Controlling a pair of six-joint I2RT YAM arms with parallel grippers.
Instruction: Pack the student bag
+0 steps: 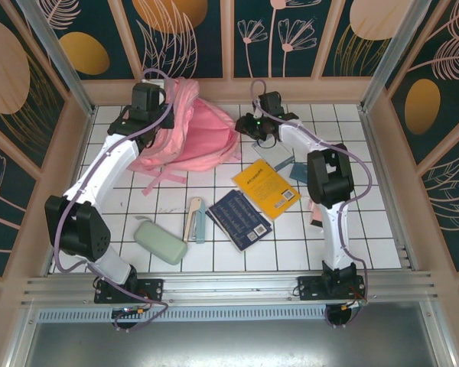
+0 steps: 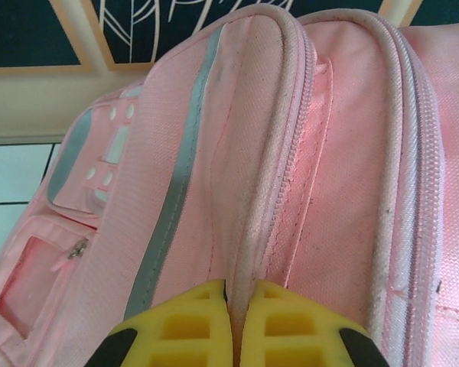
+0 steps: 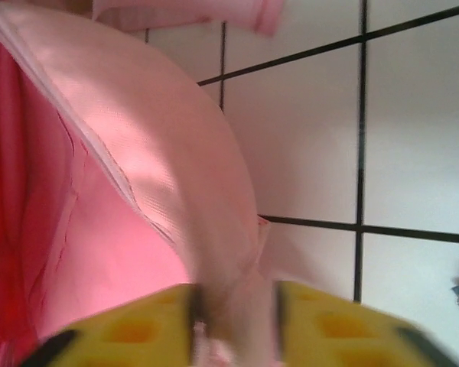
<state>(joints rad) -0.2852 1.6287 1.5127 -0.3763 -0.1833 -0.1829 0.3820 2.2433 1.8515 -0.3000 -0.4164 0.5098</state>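
The pink student bag [image 1: 191, 134] lies at the back of the tiled table, its top against the rear wall. My left gripper [image 1: 159, 103] holds the bag's upper left edge; in the left wrist view its yellow fingers [image 2: 195, 325] are shut on a piped seam of the student bag [image 2: 306, 176], beside the pale reflective strip [image 2: 172, 199]. My right gripper [image 1: 249, 126] is at the bag's right edge; its fingers [image 3: 329, 321] are opening around a fold of the student bag's [image 3: 161, 168] pink rim, and the darker pink inside shows at the left.
In front of the bag lie a yellow book [image 1: 265, 188], a dark blue book [image 1: 240, 219], a pale green case [image 1: 160, 241], a slim cream and teal item [image 1: 195, 220], and grey-blue cards [image 1: 294, 170] by the right arm. A pink strap [image 1: 162, 180] trails forward.
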